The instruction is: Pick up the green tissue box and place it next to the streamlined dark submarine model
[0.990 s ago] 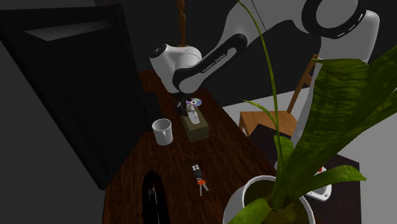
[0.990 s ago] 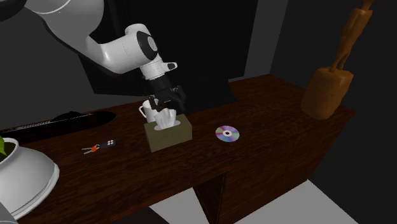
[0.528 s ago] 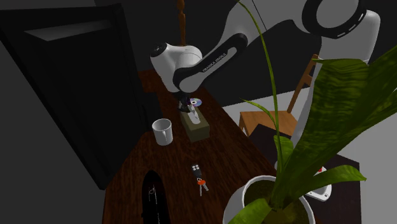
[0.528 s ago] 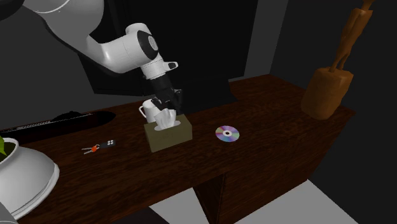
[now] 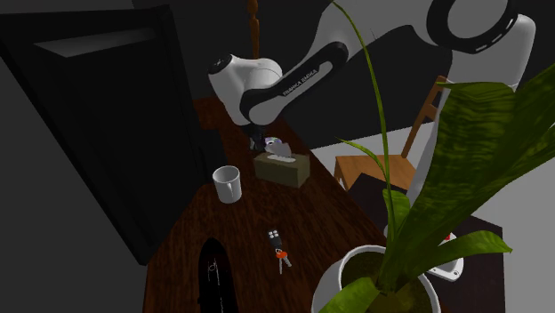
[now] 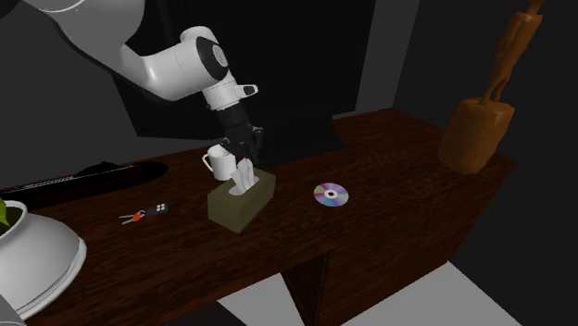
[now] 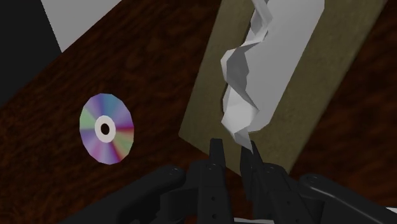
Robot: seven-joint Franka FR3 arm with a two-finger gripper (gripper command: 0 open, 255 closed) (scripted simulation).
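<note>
Grips with the hand [image 6: 245, 159] pinched almost fully closed on the white tissue [image 7: 245, 83] sprouting from the box [image 6: 239, 204]. Fingers [image 7: 217, 153] parted by no more than the tuft's end.

Box directly under the hand, olive-drab, over the dark wooden surface [image 6: 398, 157]. Hard to tell whether lifted clear of it or resting there. Long axis lying roughly square to the line between the fingers, stretching away ahead of the fingertips. Disc [image 7: 106, 128] flat just to one side of the hand, mug [image 5: 228, 184] close on the other.

Sub [image 5: 211, 271] well away from the hand, back toward the stand, beyond mug and keys [image 5: 278, 244]. Probably calls for a long carry back along the surface, high enough to clear the mug, then setting the box down alongside the sub. Looks risky on a tissue hold alone: may slide out or let the box swing.

Arm stretched far out, forearm sloping down, wrist bent to point the hand nearly straight down.
</note>
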